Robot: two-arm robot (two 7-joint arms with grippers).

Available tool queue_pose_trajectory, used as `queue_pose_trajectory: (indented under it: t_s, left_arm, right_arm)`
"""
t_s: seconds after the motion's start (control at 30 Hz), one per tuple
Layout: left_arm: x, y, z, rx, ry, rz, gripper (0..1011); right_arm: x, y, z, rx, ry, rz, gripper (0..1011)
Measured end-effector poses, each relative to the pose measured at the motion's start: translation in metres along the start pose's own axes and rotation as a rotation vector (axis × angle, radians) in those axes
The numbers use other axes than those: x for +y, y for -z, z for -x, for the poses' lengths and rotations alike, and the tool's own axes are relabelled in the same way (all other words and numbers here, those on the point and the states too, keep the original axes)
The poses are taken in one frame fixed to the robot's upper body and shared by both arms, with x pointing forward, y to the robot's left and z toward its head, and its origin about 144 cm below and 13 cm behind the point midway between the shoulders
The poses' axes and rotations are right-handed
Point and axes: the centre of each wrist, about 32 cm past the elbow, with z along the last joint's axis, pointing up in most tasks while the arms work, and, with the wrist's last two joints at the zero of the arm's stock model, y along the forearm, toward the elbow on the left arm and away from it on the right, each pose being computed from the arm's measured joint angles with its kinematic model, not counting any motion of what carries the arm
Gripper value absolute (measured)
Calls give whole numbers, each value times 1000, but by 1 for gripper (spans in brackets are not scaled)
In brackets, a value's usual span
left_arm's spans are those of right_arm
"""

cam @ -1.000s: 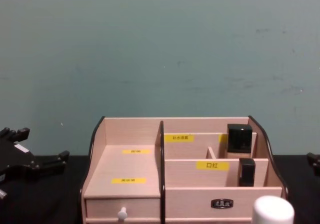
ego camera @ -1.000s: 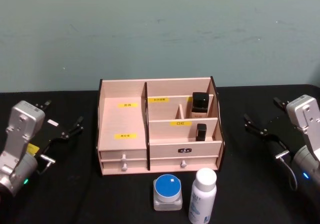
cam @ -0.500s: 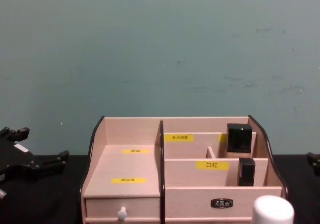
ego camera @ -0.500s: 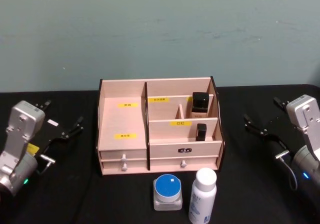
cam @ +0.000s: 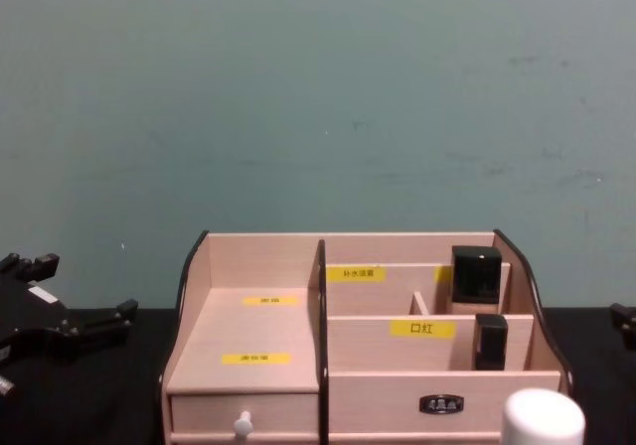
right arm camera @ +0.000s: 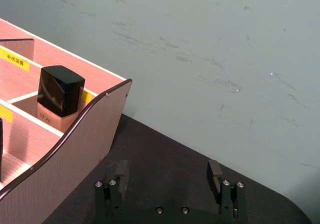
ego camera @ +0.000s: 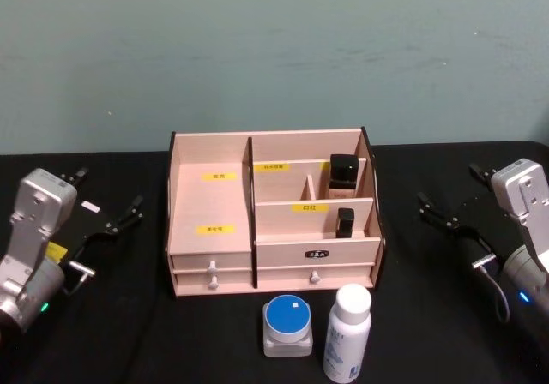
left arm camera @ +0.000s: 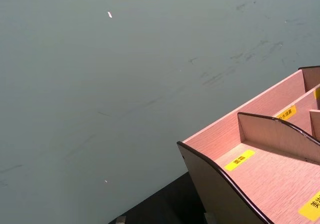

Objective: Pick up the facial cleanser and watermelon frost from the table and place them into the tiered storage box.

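- Sitting nearest my end of the black table (ego camera: 129,333) are the two things to pick up: a white bottle (ego camera: 347,333) standing upright, and a blue-lidded jar (ego camera: 287,326) just beside it on its left. Both are on the table in front of the box, not in it.
- Just behind them is the tiered storage box (ego camera: 210,208), front facing me, with its three small drawers (ego camera: 257,273) along the bottom, all pushed in.
- My left gripper (ego camera: 105,193) hangs off to the left of the box, well apart from it, with its fingers spread wide apart.
- My right gripper (ego camera: 452,189) mirrors that on the right side, also well apart from the box. From the right wrist cam its fingers (right arm camera: 215,171) are spread wide apart too.
- Going up the tiers on the right half of the box, a small dark tube (ego camera: 345,222) stands in the middle step.
- A black-capped bottle (ego camera: 343,171) stands in the rear right compartment.
- The wide left compartment with two yellow labels (ego camera: 214,229) is bare wood.
- Farthest back is the teal wall (ego camera: 274,50).
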Motion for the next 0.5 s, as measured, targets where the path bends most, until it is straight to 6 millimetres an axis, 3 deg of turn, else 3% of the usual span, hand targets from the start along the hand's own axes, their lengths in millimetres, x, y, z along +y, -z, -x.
queue_pose_trajectory:
  t_s: [0.5]
  left_arm:
    - [0,0,0,0,0,0,1010]
  right_arm:
    - [0,0,0,0,0,0,1002]
